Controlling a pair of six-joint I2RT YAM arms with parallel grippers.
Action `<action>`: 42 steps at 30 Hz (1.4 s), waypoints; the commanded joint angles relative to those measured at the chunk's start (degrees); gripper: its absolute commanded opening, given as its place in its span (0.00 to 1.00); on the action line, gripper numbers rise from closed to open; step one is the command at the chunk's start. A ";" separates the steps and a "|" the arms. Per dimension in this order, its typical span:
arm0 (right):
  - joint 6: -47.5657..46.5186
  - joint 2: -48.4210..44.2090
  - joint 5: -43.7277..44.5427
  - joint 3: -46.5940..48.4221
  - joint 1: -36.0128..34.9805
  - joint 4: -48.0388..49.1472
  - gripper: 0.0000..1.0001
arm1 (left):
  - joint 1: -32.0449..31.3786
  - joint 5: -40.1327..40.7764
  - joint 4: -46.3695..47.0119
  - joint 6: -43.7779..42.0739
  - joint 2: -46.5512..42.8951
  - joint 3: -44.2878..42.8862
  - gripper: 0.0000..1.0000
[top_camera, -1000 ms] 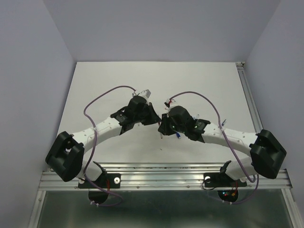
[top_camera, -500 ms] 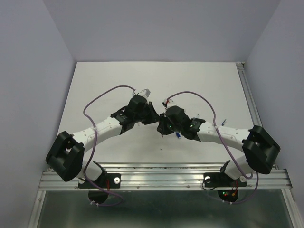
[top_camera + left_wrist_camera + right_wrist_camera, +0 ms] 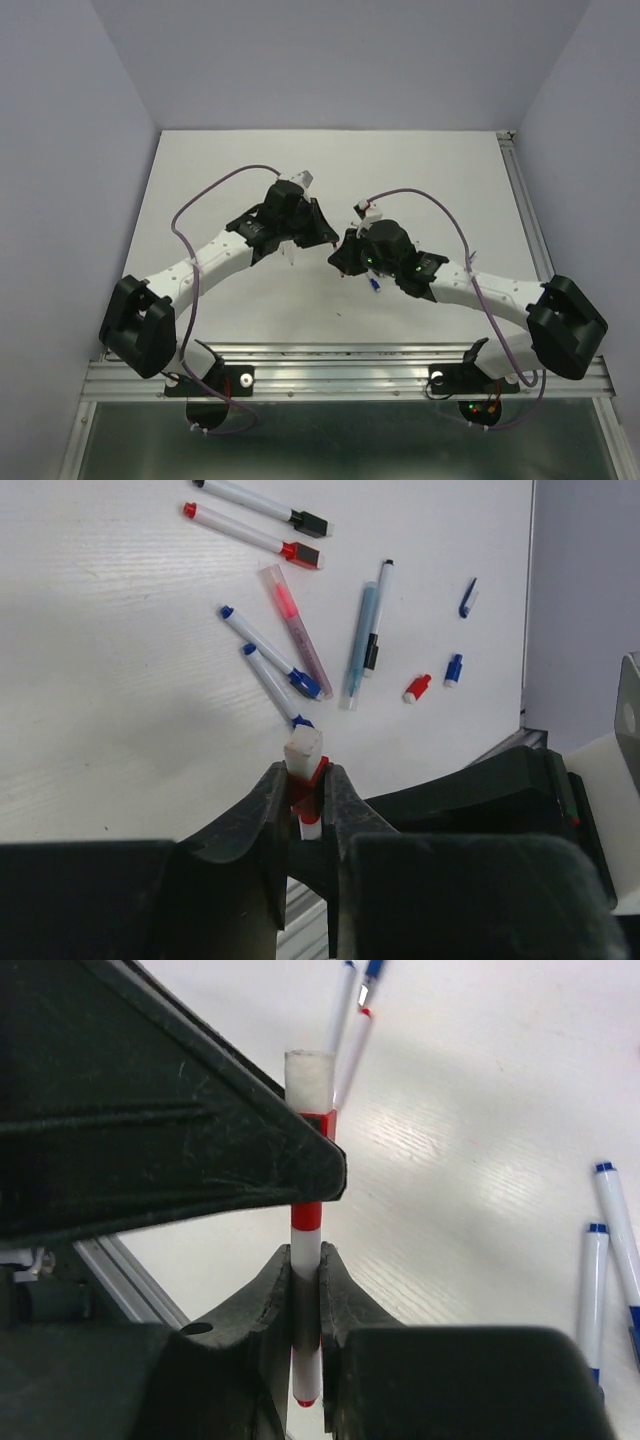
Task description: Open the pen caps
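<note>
Red plastic cap, topped with square felt, is pinched in my left gripper; right gripper clamps the smooth round barrel; wrists have drawn slightly apart.

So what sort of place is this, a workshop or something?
Most likely a small robot test booth in a lab. A white table is boxed in by plain pale walls, two robot arms are bolted to a metal rail at its edge, and marker pens lie scattered as practice items.
</note>
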State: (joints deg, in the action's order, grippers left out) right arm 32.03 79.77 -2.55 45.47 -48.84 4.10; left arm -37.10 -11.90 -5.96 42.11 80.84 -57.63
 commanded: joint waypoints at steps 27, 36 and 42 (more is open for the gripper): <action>3.30 -15.00 -21.82 -11.82 -3.10 -1.99 0.01 | 24.89 17.53 6.92 -1.59 6.27 -15.77 0.00; 0.94 10.89 -5.65 8.19 -0.03 -0.85 0.04 | 22.08 13.05 7.54 -0.89 -4.89 1.01 0.00; -1.45 26.64 -0.98 22.62 0.85 -3.40 0.07 | 19.61 15.58 6.14 0.34 -11.49 9.19 0.00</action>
State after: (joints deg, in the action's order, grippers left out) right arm 32.73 100.49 -9.67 59.20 -48.40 0.89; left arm -16.88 2.76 -0.51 41.91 72.97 -50.68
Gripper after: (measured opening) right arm 0.159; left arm 0.249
